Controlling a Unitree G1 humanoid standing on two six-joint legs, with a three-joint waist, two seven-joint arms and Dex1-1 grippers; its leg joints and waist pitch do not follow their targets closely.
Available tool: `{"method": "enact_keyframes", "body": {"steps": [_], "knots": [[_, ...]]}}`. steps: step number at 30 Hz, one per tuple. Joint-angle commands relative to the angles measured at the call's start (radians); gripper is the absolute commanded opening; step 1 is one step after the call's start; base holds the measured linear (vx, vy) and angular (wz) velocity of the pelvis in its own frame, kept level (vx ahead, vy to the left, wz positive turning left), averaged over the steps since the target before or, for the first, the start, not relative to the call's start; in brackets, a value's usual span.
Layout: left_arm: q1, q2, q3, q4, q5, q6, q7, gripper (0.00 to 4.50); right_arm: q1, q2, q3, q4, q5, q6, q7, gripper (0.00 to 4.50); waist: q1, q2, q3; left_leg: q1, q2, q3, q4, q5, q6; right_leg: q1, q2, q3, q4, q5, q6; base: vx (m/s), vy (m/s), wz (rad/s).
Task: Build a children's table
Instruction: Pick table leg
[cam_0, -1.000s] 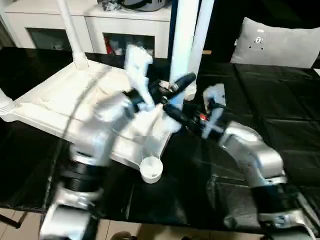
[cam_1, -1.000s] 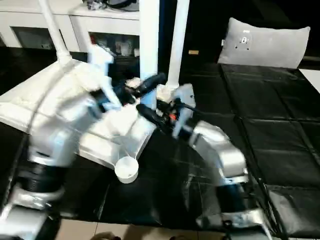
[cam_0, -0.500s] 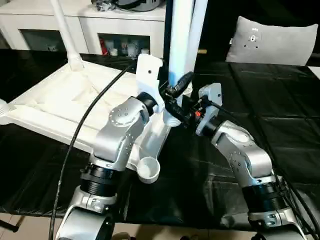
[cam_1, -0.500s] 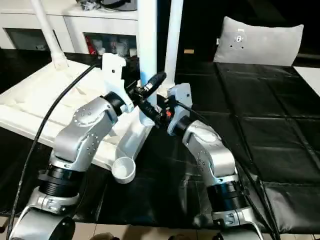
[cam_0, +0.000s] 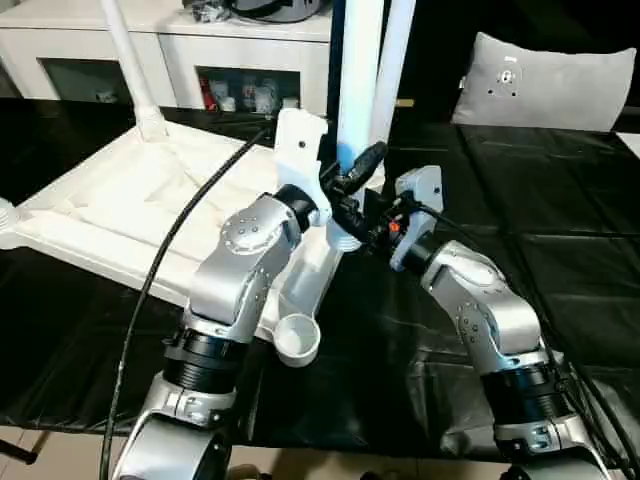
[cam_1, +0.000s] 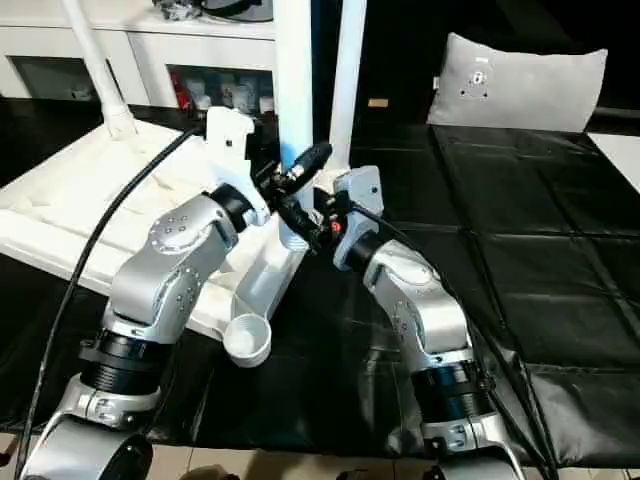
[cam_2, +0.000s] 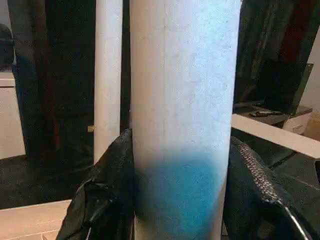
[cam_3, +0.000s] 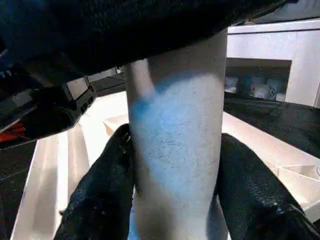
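Both grippers clamp the same upright white leg (cam_0: 358, 80) low down: the left gripper (cam_2: 175, 200) and the right gripper (cam_3: 172, 200) each have a finger pressed on either side. The leg stands at the near right corner of the overturned table top (cam_0: 130, 205). The left wrist view shows a second leg (cam_2: 108, 75) standing beyond.

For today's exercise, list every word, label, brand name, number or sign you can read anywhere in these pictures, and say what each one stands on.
No text can be read anywhere.
The grey pillow carries a small round mark, too small to read.
The items behind the cabinet glass doors show colours but no legible labels.
The white leg between the hands and the table top are plain and unprinted.
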Motion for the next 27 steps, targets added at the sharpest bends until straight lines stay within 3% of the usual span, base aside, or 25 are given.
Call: {"method": "enact_keyframes", "body": {"steps": [1, 6, 8, 10, 15, 21, 23, 27], "knots": [[-0.006, 0.013, 0.022, 0.006, 0.009, 0.002, 0.003, 1.91, -0.017, -0.007, -0.008, 0.006, -0.012, -0.014, -0.009, 1.93, 0.000, -0.003, -0.070, -0.001, 0.058, -0.014, -0.080, -0.099, 0.035, 0.066, -0.075, 0.051, -0.074, -0.239, -0.162, 0.000, 0.000, 0.00], [-0.008, 0.014, 0.033, 0.010, -0.003, 0.003, 0.000, 1.91, -0.023, -0.002, -0.023, 0.012, 0.004, 0.011, -0.012, 1.93, -0.001, -0.004, -0.070, -0.002, 0.056, -0.013, -0.080, -0.098, 0.037, 0.066, -0.075, 0.051, -0.074, -0.247, -0.159, 0.000, 0.000, 0.00], [-0.011, 0.017, 0.044, 0.014, -0.015, 0.009, -0.007, 1.91, -0.023, -0.005, -0.030, 0.008, 0.020, 0.020, 0.002, 2.49, 0.000, 0.001, -0.069, -0.001, 0.057, -0.014, -0.080, -0.100, 0.037, 0.065, -0.075, 0.051, -0.074, -0.247, -0.160, 0.000, 0.000, 0.00], [-0.020, 0.029, 0.059, 0.027, -0.030, 0.014, -0.022, 1.91, -0.017, -0.020, -0.026, 0.007, 0.011, -0.002, 0.021, 2.65, 0.000, -0.002, -0.070, -0.002, 0.056, -0.013, -0.080, -0.099, 0.036, 0.066, -0.074, 0.051, -0.074, -0.238, -0.161, 0.000, 0.000, 0.00], [-0.048, 0.062, 0.097, 0.057, -0.070, 0.039, -0.066, 1.90, -0.001, -0.051, -0.036, -0.025, 0.057, 0.051, 0.080, 3.10, 0.000, -0.002, -0.071, 0.000, 0.056, -0.015, -0.080, -0.091, 0.040, 0.067, -0.073, 0.050, -0.072, -0.225, -0.157, 0.000, 0.000, 0.00], [-0.073, 0.095, 0.151, 0.056, -0.209, 0.137, -0.184, 1.90, -0.011, -0.090, -0.131, -0.049, 0.190, 0.145, 0.132, 3.54, 0.007, 0.003, -0.073, 0.003, 0.056, -0.013, -0.076, -0.061, 0.054, 0.067, -0.075, 0.050, -0.063, -0.165, -0.207, 0.000, 0.000, 0.00], [-0.084, 0.102, 0.185, 0.050, -0.292, 0.196, -0.234, 1.90, -0.019, -0.117, -0.181, -0.059, 0.266, 0.221, 0.143, 3.70, 0.008, 0.001, -0.072, 0.003, 0.053, -0.011, -0.076, -0.067, 0.055, 0.070, -0.074, 0.050, -0.064, -0.171, -0.218, 0.000, 0.000, 0.00], [-0.108, 0.115, 0.231, 0.044, -0.394, 0.274, -0.300, 1.90, -0.007, -0.166, -0.230, -0.094, 0.349, 0.288, 0.200, 4.08, 0.012, 0.001, -0.072, 0.000, 0.051, -0.010, -0.074, -0.064, 0.059, 0.072, -0.073, 0.048, -0.066, -0.183, -0.218, 0.000, 0.000, 0.00]]}}
